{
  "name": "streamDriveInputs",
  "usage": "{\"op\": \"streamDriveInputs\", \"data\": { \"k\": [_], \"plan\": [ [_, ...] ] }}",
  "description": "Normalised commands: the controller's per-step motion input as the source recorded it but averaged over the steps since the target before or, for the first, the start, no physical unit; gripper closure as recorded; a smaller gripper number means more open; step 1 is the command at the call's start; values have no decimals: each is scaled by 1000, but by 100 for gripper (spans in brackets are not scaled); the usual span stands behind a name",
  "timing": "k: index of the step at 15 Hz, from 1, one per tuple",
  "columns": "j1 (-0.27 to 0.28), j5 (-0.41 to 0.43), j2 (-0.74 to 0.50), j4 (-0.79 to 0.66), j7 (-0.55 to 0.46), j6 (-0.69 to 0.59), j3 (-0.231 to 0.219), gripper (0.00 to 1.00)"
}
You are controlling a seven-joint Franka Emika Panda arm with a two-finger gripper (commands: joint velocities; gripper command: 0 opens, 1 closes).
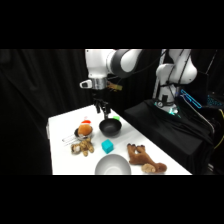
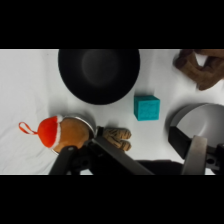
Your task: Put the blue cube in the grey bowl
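Note:
The small teal-blue cube (image 1: 107, 146) sits on the white table between the black bowl and the grey bowl (image 1: 113, 165), which is cut by the front edge. My gripper (image 1: 102, 109) hangs open high above the table, near the cube, holding nothing. In the wrist view the blue cube (image 2: 146, 107) lies right of centre. The grey bowl (image 2: 200, 117) is at the right edge, partly behind one finger (image 2: 195, 155). The gripper (image 2: 132, 152) rises from the bottom edge.
A black bowl (image 1: 110, 126) stands behind the cube, with a small green object (image 1: 116, 119) at its far side. A brown plush animal (image 1: 142, 157) lies to the right. Left of the cube are a red-hatted toy (image 1: 84, 131) and a striped toy (image 1: 82, 146).

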Motion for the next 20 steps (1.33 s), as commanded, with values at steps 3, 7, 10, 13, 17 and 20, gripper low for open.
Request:
{"op": "streamDriveInputs", "data": {
  "k": [3, 7, 10, 13, 17, 20],
  "plan": [
    [-2, -55, 43, 17, 88, 96, 50, 0],
    [40, -58, 111, 73, 150, 178, 71, 0],
    [52, -70, 190, 121, 164, 314, 62, 0],
    [56, -155, 243, 127, 202, 337, 24, 0],
    [55, -184, 281, 134, 207, 283, -10, 0],
    [51, -120, 264, 155, 169, 230, -1, 0]
  ]
}}
